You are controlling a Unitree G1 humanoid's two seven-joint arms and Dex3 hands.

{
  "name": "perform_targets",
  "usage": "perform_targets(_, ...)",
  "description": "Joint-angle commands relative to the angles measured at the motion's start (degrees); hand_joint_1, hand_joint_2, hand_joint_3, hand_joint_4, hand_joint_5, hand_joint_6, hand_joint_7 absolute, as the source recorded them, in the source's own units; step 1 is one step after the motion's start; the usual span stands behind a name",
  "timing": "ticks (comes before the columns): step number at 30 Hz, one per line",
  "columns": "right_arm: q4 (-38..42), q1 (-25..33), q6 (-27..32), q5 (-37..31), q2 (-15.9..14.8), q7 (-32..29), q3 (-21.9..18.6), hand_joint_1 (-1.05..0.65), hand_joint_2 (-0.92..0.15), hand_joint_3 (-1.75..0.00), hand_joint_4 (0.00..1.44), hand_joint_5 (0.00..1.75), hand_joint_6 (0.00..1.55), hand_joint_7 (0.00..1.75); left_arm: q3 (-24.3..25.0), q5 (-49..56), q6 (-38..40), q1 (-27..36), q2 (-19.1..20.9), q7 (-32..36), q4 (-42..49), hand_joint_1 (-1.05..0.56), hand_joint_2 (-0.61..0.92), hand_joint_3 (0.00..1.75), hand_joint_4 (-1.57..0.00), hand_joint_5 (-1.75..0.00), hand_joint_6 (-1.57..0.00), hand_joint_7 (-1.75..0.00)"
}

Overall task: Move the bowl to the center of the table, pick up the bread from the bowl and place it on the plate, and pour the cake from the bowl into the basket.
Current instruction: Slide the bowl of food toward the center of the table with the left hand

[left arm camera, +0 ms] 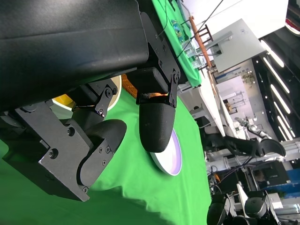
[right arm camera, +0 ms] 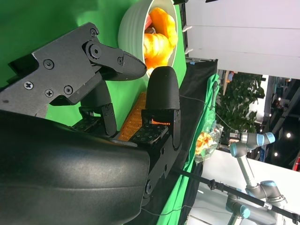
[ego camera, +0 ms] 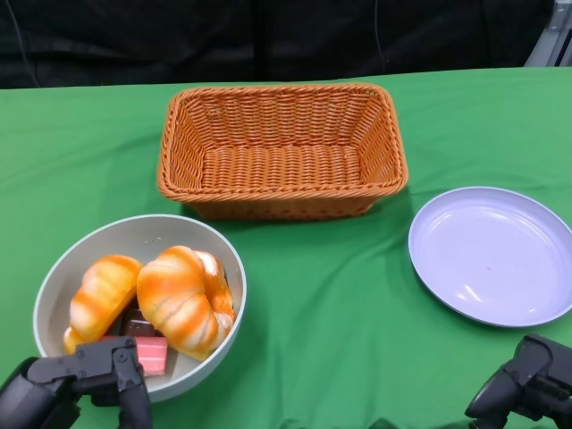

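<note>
Bowl of bread and cake at the desk's near-left corner, both robot hands low at the near edge.

The grey bowl point(ego camera: 107, 243) holds two orange-striped bread point(ego camera: 186, 300) rolls with pink and brown cake point(ego camera: 150, 352) pieces under them. The wicker basket point(ego camera: 281, 147) sits toward the far edge at the middle, and the lilac plate point(ego camera: 493, 255) lies near the right edge. The left robot hand point(ego camera: 85, 375) hovers at the bowl's near rim, fingers nearly closed, holding nothing. The right robot hand point(ego camera: 527, 380) rests just near the plate, fingers nearly closed and empty, over the green desk point(ego camera: 340, 322).
</note>
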Motion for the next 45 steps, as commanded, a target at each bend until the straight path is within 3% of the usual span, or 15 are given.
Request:
perform_targets(1,0.6,0.1,-0.8,0.3,-0.3,-0.1,-0.3,-0.18,-0.55,-0.90,0.69,1.57,0.63,1.32,-0.1,0.4,-0.6,0.0,0.6,-0.2,0.4,0.04,0.33,1.53,-0.84,-1.75,-0.75,-1.51)
perform_targets(30,1.3,-0.1,-1.4,-0.1,-0.2,-0.2,-0.1,-0.17,-0.52,-0.93,0.69,1.58,0.64,1.31,0.0,0.2,-1.1,-0.3,0.5,-0.2,1.1,0.05,0.34,1.51,-0.84,-1.75,-0.75,-1.50)
perform_targets(39,2.7,-1.0,-2.3,-0.7,0.1,-0.4,0.2,-0.17,-0.51,-0.97,0.69,1.58,0.64,1.32,0.7,-4.2,2.1,-0.2,-2.3,2.0,-1.6,0.03,0.37,1.51,-0.85,-1.75,-0.75,-1.51)
perform_targets(42,3.9,-1.9,-2.7,-1.4,0.5,-0.8,0.6,-0.14,-0.48,-1.02,0.71,1.58,0.65,1.30,2.9,-6.9,4.2,-0.7,-3.3,4.5,-4.3,0.03,0.43,1.43,-0.82,-1.75,-0.74,-1.49)
perform_targets(45,4.4,-2.1,-3.0,-2.0,0.6,-1.0,0.9,-0.14,-0.47,-1.03,0.72,1.58,0.66,1.29,4.7,-9.3,7.6,-0.8,-2.6,5.7,-6.6,-0.04,0.59,1.19,-0.79,-1.72,-0.70,-1.45)
